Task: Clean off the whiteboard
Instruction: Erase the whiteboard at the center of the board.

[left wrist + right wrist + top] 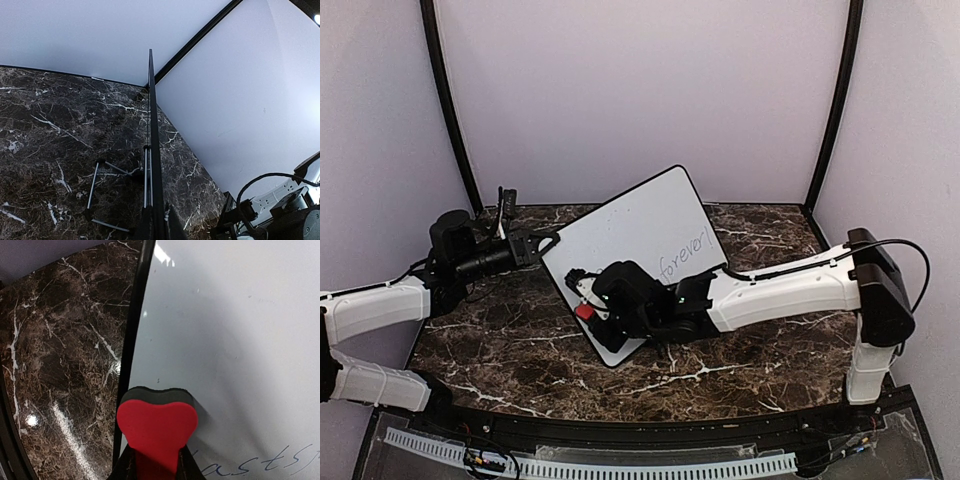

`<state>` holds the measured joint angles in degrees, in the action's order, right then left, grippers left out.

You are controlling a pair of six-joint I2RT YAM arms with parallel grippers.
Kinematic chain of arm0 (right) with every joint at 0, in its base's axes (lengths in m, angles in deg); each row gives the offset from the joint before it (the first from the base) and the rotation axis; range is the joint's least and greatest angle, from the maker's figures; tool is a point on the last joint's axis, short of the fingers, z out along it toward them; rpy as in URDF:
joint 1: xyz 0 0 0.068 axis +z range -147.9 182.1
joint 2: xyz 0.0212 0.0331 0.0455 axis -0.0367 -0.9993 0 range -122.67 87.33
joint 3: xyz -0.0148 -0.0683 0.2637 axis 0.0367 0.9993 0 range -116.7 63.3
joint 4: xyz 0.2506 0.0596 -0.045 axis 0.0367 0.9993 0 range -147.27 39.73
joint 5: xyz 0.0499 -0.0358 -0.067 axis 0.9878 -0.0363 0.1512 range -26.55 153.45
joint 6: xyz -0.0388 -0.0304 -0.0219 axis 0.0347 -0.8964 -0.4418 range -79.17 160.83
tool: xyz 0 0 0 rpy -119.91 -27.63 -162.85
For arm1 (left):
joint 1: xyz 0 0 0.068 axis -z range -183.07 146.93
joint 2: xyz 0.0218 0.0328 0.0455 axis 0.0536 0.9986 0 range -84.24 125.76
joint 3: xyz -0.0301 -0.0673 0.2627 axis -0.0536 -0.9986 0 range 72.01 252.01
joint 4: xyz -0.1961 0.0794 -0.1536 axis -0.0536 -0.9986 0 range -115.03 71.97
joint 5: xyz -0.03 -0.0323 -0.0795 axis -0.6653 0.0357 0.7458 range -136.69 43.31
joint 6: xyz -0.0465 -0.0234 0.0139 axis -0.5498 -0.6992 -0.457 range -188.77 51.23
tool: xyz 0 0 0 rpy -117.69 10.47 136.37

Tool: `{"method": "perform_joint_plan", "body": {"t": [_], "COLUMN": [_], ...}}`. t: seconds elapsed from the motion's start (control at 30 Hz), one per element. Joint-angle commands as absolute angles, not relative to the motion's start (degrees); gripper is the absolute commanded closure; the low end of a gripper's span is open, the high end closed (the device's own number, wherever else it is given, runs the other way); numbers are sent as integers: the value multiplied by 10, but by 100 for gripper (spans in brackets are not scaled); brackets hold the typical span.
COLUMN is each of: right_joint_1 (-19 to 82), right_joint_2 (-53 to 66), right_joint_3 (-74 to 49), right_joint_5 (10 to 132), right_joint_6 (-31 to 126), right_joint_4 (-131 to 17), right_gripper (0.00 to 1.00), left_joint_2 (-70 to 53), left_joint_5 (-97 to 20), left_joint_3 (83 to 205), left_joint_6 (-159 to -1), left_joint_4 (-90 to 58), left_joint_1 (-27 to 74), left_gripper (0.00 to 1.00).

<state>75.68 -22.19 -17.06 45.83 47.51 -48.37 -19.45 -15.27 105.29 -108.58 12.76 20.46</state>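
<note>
Whiteboard (640, 232) edge pinched in left gripper (542, 244), right gripper (156, 466) pinching red eraser (156, 422) against it

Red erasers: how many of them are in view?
1. The red heart-shaped eraser sits in the shut right gripper, near the edge of the black-framed whiteboard. The arm may hide others.

Smooth glossy whiteboard (240, 340) — polished, white-veined dark marble-look table (65, 355) — matt red eraser (157, 427), dark felt-like edge.

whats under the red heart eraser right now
The whiteboard, near its black frame edge. Handwriting shows just beside the eraser; whether any ink lies beneath its dark pad is covered.
</note>
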Motion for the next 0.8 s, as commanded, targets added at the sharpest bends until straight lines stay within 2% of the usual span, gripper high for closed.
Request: {"method": "perform_joint_plan", "body": {"t": [0.0, 0.47, 0.77], "right_joint_1": [763, 768, 768], "right_joint_2": [-212, -191, -191], "right_joint_3": [-115, -40, -108], "right_joint_5": [464, 463, 422], "right_joint_6": [501, 522, 506], "right_joint_4": [-450, -438, -432], "right_gripper": [82, 83, 83], "left_joint_2": [-230, -230, -227], "left_joint_5": [-128, -138, -138], "left_joint_3": [1062, 1063, 1063], "left_joint_6": [-1105, -1106, -1107], "left_joint_4": [206, 198, 198], "left_joint_1": [214, 214, 214], "left_gripper": [100, 100, 100]}}
